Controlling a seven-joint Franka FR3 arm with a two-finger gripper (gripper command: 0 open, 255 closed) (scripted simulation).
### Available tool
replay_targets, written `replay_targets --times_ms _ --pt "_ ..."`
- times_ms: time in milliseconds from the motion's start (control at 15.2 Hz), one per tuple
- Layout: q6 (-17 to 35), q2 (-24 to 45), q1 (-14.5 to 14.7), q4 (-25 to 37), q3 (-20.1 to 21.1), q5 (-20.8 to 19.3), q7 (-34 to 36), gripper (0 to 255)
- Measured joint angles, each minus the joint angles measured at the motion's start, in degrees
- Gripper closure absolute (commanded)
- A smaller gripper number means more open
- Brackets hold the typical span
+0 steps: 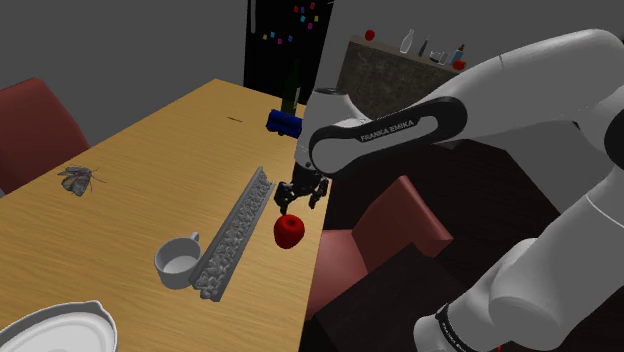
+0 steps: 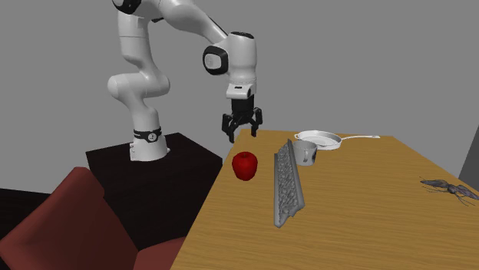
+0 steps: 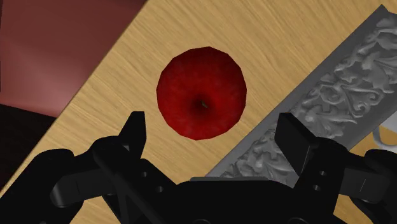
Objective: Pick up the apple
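Gripper (image 1: 300,195) hanging wide open right above the apple (image 1: 289,231)

The apple's sitting on the wooden table (image 1: 150,150) near its edge, just beside that long grey carved strip (image 1: 236,232). The fingers straddle it from above without touching, so I'd guess it's lined up for a straight drop and close. The strip's close, so one finger might bump it.

Walls: plain grey wall (image 1: 120,40) behind the table, flat and bare.
Table: long wooden table (image 1: 140,150) with light grain, running away from the shoulder view's lower left.
Chairs: dark red armchair (image 1: 395,235) just beside the table's long edge; a second red chair (image 1: 30,125) across it.
Floor: dark floor (image 1: 500,190), almost black.
Back of room: tall black cabinet (image 1: 285,50) dotted with coloured specks; beside it a stone-coloured counter (image 1: 375,70) bearing bottles (image 1: 406,42).
Light: even, no visible shadows on the tabletop.
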Motion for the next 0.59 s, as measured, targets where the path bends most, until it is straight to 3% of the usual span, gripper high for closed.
replay_targets --times_ms 462,528,594 --pt "5.5 4.5 0.3 -1.1 0.0 -1.3 1.0 0" --pt "5.8 4.6 0.3 -1.3 0.0 -1.3 1.0 255" --pt "5.9 4.7 0.4 -1.4 0.0 -1.3 1.0 255"
